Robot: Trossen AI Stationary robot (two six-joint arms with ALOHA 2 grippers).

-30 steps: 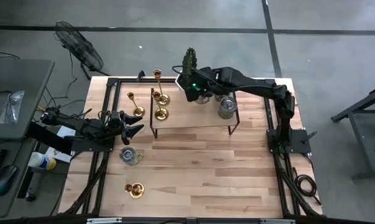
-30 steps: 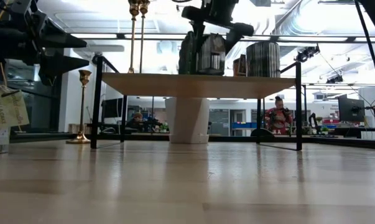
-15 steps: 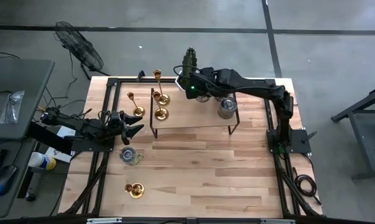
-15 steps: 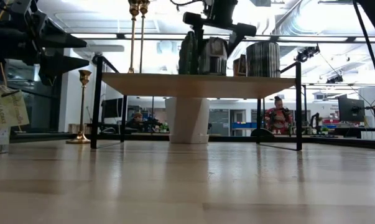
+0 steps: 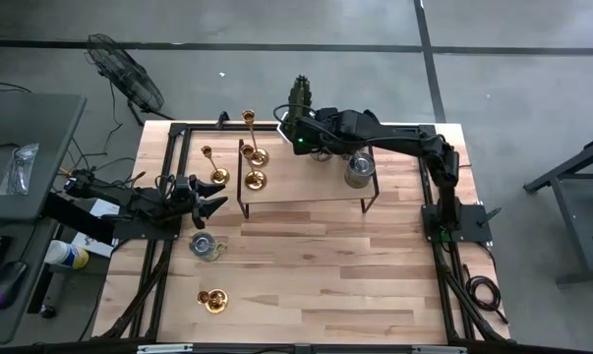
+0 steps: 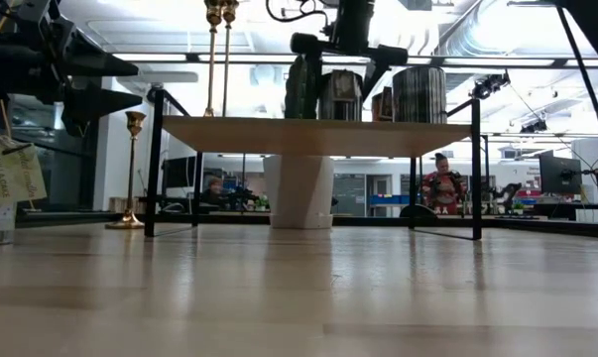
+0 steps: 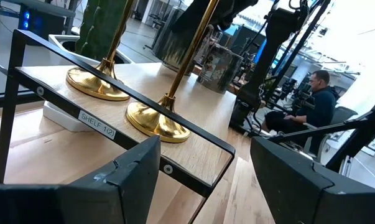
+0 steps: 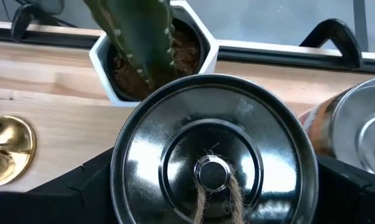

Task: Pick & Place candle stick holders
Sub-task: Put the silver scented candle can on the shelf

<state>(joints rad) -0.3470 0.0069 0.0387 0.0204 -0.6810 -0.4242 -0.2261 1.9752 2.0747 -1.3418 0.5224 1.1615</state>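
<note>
On the shelf's left end stand two upright candle stick holders, stems vertical, just ahead of the left pincer, which hovers wide open and empty, while the right pincer, gripping a silver tin, sits farther off.

Two dark jointed arms, green light on right arm, seemingly black cabling

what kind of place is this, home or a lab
Most likely a robotics lab or workshop, not a home: a bare concrete floor around the wooden table, a labelled shelf, and a person at workstations behind.
</note>
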